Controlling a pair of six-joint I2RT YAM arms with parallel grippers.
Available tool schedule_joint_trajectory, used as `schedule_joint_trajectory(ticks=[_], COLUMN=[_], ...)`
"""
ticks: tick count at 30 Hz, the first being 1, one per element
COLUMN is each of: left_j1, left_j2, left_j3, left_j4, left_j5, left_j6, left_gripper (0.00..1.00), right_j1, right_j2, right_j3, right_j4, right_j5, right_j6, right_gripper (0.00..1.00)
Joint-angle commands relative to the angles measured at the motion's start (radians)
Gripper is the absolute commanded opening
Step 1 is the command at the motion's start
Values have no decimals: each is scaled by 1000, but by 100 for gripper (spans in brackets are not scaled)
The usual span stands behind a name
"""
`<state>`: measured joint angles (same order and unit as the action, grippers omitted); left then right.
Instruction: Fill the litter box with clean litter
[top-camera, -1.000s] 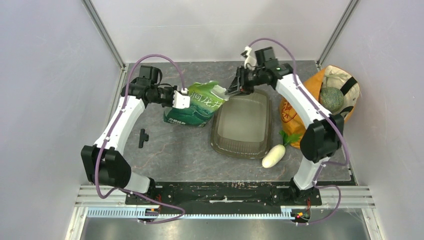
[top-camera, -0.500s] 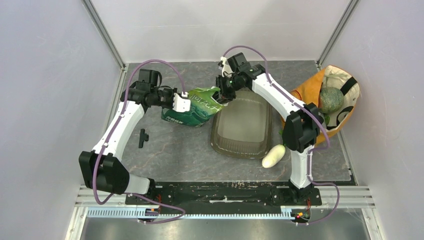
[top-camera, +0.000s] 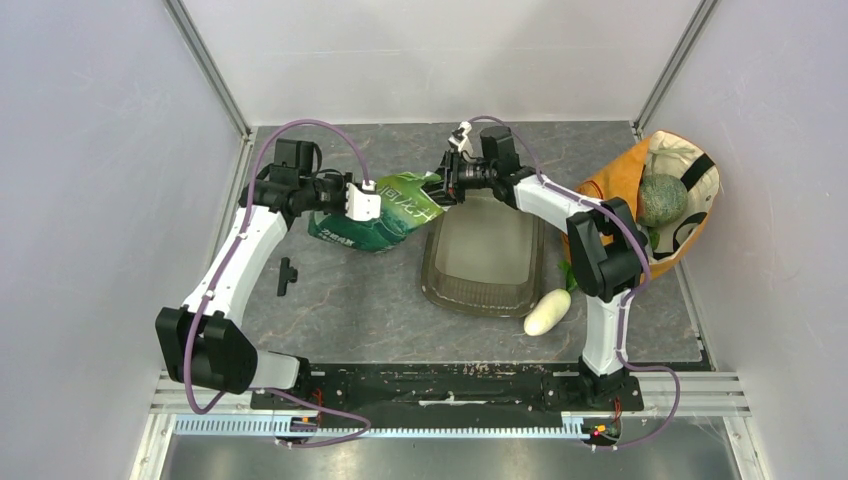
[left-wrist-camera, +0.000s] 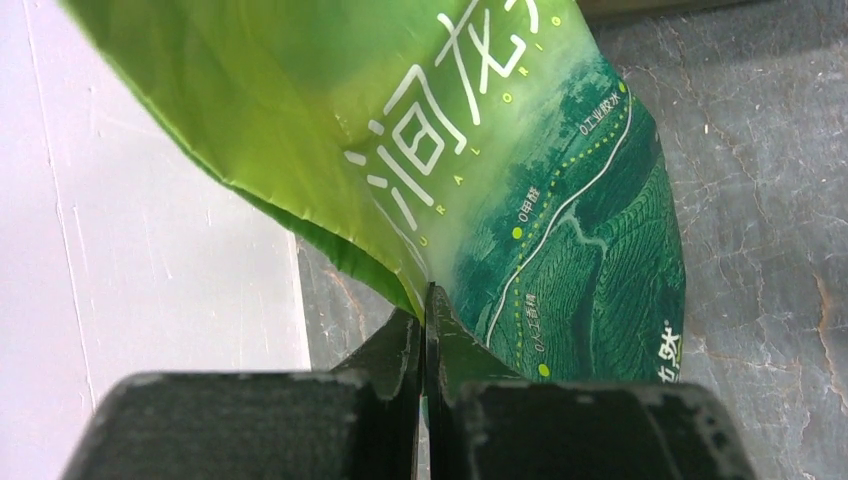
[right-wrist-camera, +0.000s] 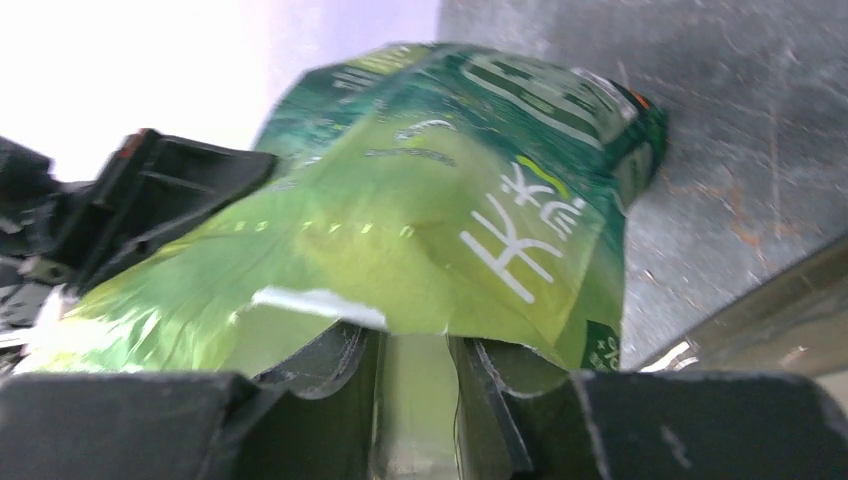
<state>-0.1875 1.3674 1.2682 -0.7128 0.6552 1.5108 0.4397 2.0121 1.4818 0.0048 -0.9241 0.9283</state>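
Observation:
The green bag (top-camera: 385, 212) hangs tilted just left of the litter box (top-camera: 485, 250), a smoky translucent tray whose floor looks bare. No clean litter shows in any view. My left gripper (top-camera: 365, 203) is shut on the bag's thin side edge; the left wrist view has the jaws (left-wrist-camera: 427, 300) pinched flat on the green film (left-wrist-camera: 520, 180). My right gripper (top-camera: 443, 188) is shut on a pale tool in the bag's open mouth at the tray's far left corner. In the right wrist view a pale handle sits between its fingers (right-wrist-camera: 415, 345). The tray's rim (right-wrist-camera: 760, 320) shows at the lower right.
A white oval vegetable (top-camera: 547, 312) lies by the tray's near right corner. An orange-and-cream fabric bag (top-camera: 690, 165) holding a round green melon (top-camera: 662, 198) stands at the right edge. A small black part (top-camera: 287, 275) lies on the mat left of the bag.
The right arm has folded and its gripper has moved left to the bag's top end. The bag has shifted left and tilted; the left gripper stayed in place.

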Motion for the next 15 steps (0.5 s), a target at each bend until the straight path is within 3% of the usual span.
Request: schedule_joint_trajectory(ticks=[1,4,15], left_j1=[-6,-1,14], left_j2=[-31,-23,-10], left_j3=[36,52,40], left_j4=[95,80,104], left_j5=[64,63,85], left_j6=[-33,-30,-31], left_gripper=[2,2,2], right_j1=[-11,-17,-108], right_j2=[-64,-82,-207], right_j3=[-47,-81,-268], right_j4=[492,586,602], right_j5=[-106,-112,-157], right_j6=[282,355,388], right_gripper=[0,0,0])
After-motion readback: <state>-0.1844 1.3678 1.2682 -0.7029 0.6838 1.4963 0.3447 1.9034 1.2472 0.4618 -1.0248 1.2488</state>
